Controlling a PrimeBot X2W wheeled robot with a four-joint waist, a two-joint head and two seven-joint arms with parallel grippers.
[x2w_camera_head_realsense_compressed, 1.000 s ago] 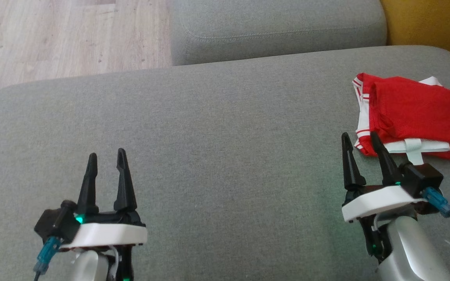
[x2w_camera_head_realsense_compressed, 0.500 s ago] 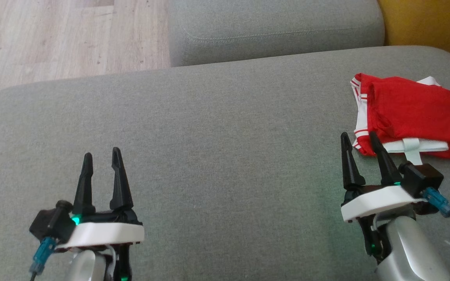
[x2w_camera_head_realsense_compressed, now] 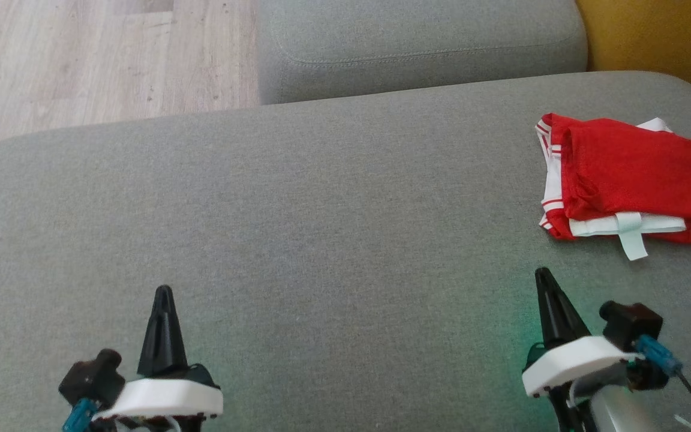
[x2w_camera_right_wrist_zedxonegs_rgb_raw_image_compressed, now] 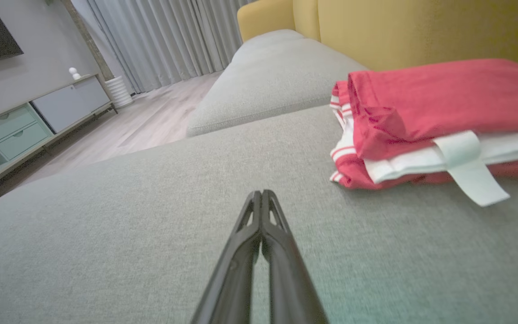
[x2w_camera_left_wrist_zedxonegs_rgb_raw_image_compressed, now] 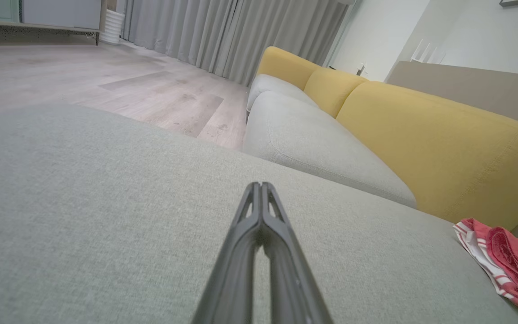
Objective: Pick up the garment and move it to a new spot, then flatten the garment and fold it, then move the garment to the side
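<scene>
Both tools sit low over the big grey sofa cushion (x2w_camera_head_realsense_compressed: 333, 228). The left tool (x2w_camera_head_realsense_compressed: 164, 292) is pinched fully together, tip against tip, so in the head view it reads as one dark spike. Same deal with the right tool (x2w_camera_head_realsense_compressed: 542, 276): narrow as it gets, and its own wrist view shows the two fingers meeting at the point. Can't really tell if either one is resting on the fabric or just above it.

The garment (x2w_camera_head_realsense_compressed: 633, 174) is red with white striped trim. It's folded into a rough rectangle and lies flat on the cushion, ahead of the right tool and a bit off to its right. It's near the tool but clearly apart from it. A white band runs along the edge closest to that tool, and a pale strap (x2w_camera_head_realsense_compressed: 632, 237) sticks out of it, pointing back toward the tool. From the left tool it's well apart, way over to the right.

Straight ahead of both tools, past the cushion's far edge, there's a second grey cushion (x2w_camera_head_realsense_compressed: 417, 42). The wood floor (x2w_camera_head_realsense_compressed: 99, 60) is ahead-left of the left tool. The yellow backrest (x2w_camera_head_realsense_compressed: 657, 36) runs behind the garment, beyond the right tool.
</scene>
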